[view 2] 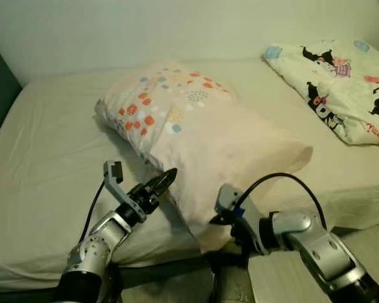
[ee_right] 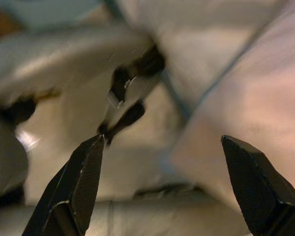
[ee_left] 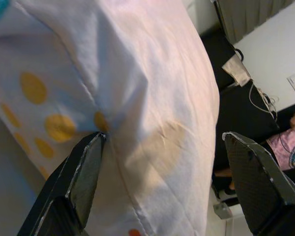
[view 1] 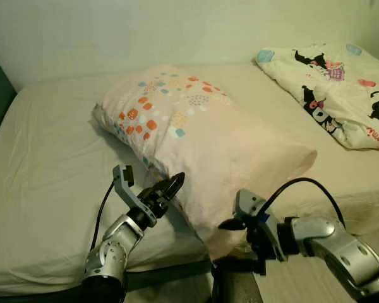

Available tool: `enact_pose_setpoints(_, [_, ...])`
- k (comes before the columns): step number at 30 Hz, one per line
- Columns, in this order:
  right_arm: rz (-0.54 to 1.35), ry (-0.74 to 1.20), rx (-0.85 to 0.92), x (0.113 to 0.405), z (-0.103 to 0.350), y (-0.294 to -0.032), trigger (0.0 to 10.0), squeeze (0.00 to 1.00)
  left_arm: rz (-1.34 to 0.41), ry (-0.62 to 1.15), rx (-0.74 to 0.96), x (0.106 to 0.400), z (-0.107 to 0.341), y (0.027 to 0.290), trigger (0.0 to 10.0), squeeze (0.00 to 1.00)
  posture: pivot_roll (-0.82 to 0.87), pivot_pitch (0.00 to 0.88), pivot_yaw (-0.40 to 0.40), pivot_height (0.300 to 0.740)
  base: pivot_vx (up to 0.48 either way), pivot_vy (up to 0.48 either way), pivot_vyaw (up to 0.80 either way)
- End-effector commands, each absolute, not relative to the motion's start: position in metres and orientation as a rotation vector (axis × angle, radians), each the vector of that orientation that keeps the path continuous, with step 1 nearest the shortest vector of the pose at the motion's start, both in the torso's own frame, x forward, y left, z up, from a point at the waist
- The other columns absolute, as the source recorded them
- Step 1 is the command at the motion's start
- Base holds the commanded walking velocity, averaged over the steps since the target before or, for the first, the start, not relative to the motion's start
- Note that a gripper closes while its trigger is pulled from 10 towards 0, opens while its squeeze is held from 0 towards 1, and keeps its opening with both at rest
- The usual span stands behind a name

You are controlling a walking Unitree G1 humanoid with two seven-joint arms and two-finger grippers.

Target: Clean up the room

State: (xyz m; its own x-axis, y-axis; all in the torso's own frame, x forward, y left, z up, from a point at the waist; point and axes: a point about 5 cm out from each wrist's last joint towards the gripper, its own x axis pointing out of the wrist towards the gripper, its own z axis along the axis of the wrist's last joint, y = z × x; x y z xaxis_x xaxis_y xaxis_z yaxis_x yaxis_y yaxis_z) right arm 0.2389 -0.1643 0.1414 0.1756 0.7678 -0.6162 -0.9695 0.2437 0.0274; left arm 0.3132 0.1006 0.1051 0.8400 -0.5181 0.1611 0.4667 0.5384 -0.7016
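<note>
**Pillow corner between both grippers**

I see the pale pink dotted fabric pillow (view 1: 202, 136) on the bed (view 1: 50, 164), long axis running ten to four. Left gripper (view 1: 166, 188) wide, touching its near edge; right gripper (view 1: 230, 223) wide at five o'clock.

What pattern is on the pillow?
Orange, blue and white dots on pale pink pillow; clearest in left eye view.

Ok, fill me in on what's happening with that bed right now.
The robot stands at the edge of the bed, working on the big pillow with coloured dots that overhangs the near edge. Its left end effector is open, one finger pressed against the pillow's side. The right end effector is open too, at the pillow's lower corner. Neither has closed on it. A cartoon-print quilt lies bunched at the far right of the bed.
</note>
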Motion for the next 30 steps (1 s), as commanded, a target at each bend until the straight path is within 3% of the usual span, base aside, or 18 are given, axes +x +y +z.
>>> enact_pose_setpoints(1, [1.295, 0.661, -0.465, 0.229, 0.134, -0.167, 10.0, 0.00, -0.606, 0.097, -0.812, 0.307, 0.098, 0.092, 10.0, 0.00, -0.10, 0.185, -0.044, 0.556, 0.000, 0.000, 0.00])
enact_pose_setpoints(6, [1.212, 0.700, -0.532, 0.232, 0.121, -0.173, 10.0, 0.00, -0.626, 0.102, -0.802, 0.304, 0.098, 0.080, 10.0, 0.00, -0.10, 0.185, -0.049, 0.556, 0.000, 0.000, 0.00])
enact_pose_setpoints(10, [1.016, 0.702, -0.562, 0.249, 0.109, -0.180, 10.0, 0.00, -0.629, 0.092, -0.807, 0.304, 0.101, 0.070, 10.0, 0.00, -0.10, 0.190, -0.047, 0.556, 0.000, 0.000, 0.00])
enact_pose_setpoints(21, [0.786, 0.959, -0.591, 0.231, 0.066, -0.199, 10.0, 0.00, -0.556, 0.052, -0.807, 0.314, 0.105, 0.067, 10.0, 0.00, -0.10, 0.194, -0.047, 0.556, 0.000, 0.000, 0.00])
enact_pose_setpoints(27, [0.770, 0.967, -0.588, 0.231, 0.061, -0.199, 10.0, 0.00, -0.555, 0.047, -0.836, 0.315, 0.108, 0.061, 10.0, 0.00, -0.10, 0.194, -0.047, 0.556, 0.000, 0.000, 0.00])
enact_pose_setpoints(30, [0.760, 0.967, -0.588, 0.232, 0.060, -0.196, 10.0, 0.00, -0.656, 0.092, -0.743, 0.309, 0.104, 0.041, 10.0, 0.00, -0.11, 0.209, -0.037, 0.556, 0.000, 0.000, 0.00])
